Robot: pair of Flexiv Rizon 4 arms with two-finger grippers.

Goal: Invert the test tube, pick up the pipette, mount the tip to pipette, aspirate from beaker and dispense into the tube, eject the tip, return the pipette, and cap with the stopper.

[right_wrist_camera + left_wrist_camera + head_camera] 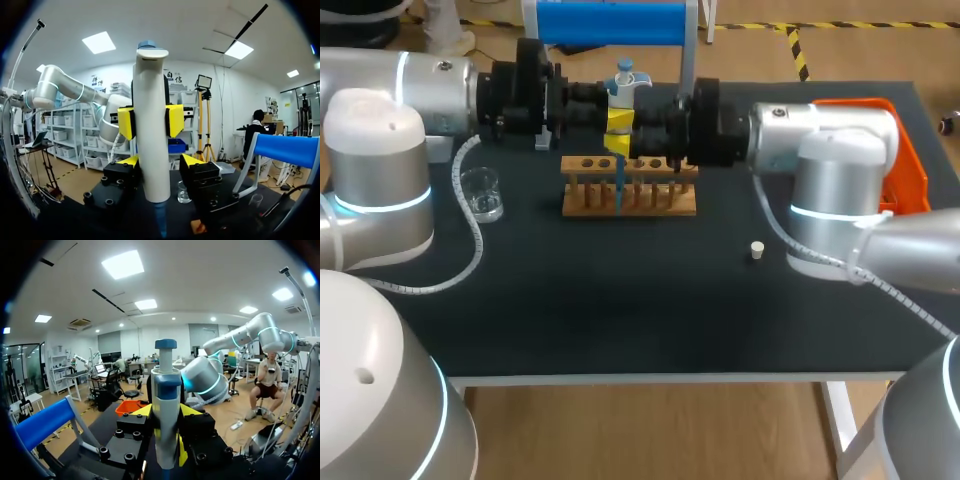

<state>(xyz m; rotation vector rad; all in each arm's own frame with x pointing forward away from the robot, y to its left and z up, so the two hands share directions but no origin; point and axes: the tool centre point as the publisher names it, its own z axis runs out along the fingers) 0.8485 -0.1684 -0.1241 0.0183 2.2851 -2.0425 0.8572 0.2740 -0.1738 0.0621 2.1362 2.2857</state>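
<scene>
**Head view.** The pipette (625,85) is held upright at the far middle of the bench (620,310), directly above the wooden rack (660,205). The left end effector (618,118) and the right end effector (620,144) are set against it from opposite sides, the left one higher on the body. A blue tip (618,188) is seen mounted, pointing down into the rack. The test tube itself cannot be made out there. The beaker (482,193) is placed left of the rack, well apart from the tip. The stopper (757,250) is seen lying loose on the bench, to the right of the rack and nearer.

**Left wrist view.** The pipette is shown close ahead, with nothing touching the plunger at its top. Whether the right end effector is closed on the lower body cannot be told.

**Right wrist view.** The left end effector is shown clamped on the pipette, with a yellow pad (125,123) pressed to each side of the white body.

**Progress.** Pick-up and tip mounting are judged done. With the tip over the rack and away from the beaker, dispensing is judged the step in hand, though liquid in the tip cannot be confirmed. Tip ejection, pipette return and capping are left. Inversion of the tube cannot be verified.
</scene>
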